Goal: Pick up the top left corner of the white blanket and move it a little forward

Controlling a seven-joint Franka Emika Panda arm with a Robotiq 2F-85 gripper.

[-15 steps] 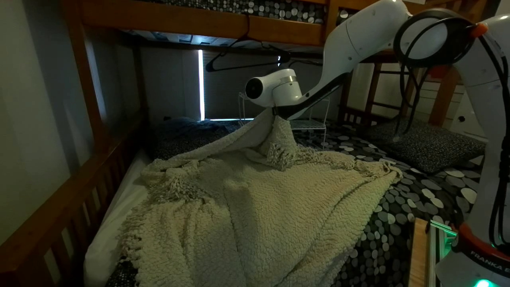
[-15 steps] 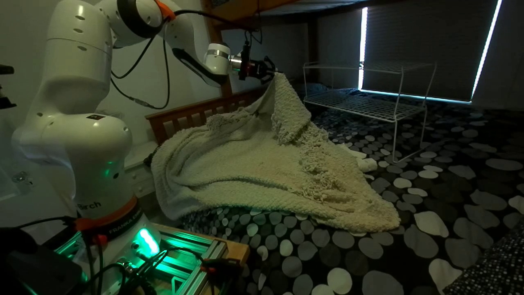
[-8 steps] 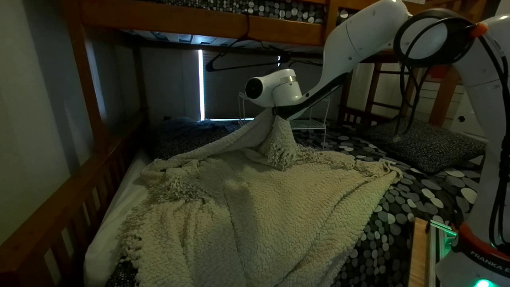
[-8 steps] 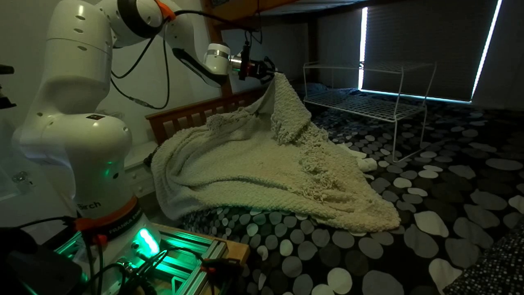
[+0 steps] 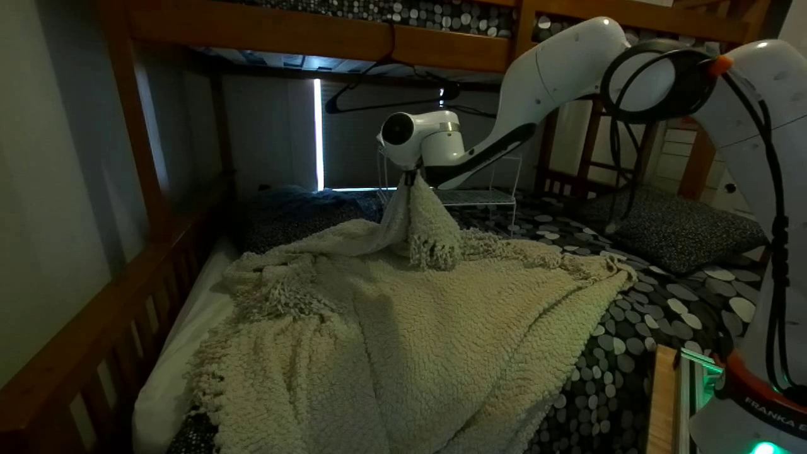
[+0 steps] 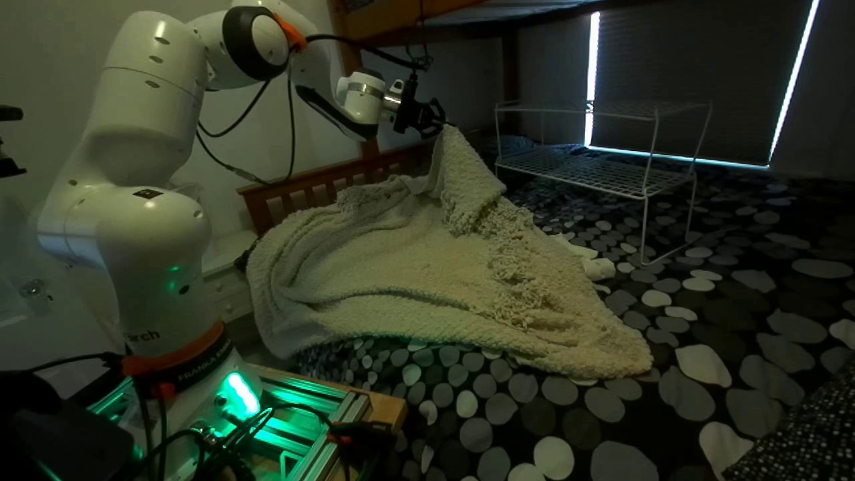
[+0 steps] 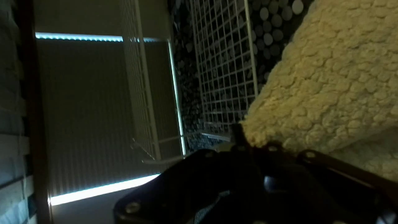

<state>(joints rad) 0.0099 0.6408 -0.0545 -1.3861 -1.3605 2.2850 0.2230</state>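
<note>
So the fingers [image 7: 238, 135] were clenched on the very tip of what I'd call the top left corner [image 6: 467, 168] of the white blanket [image 5: 429, 334]. No gap that I could make out in the wrist view, just knit running right up to them. The corner was up in the air like a little tent peak, its fringe [image 5: 435, 253] hanging below, while the rest of the blanket lay rumpled across the spotted surface [image 6: 594, 414]. Whether the fringe was brushing the folds under it, I couldn't tell.

My read: the pick-up half was done and the "little forward" bit was the step in hand. Best way to do it, imo, was short and slow. It looked like only a small bite of thick, floppy knit was in there, so a quick tug could've popped it loose, and the bulk lying flat would likely drag back on it. There seemed to be some slack just under the peak, so a modest shift should've used that up before tugging the whole blanket. I'd also have watched the wire rack [image 6: 594, 175] beyond the corner: couldn't judge the room between them, and snagging fringe on it would've been annoying. Then I'd have lowered first and let go second, otherwise the corner would probably have landed in a heap.
</note>
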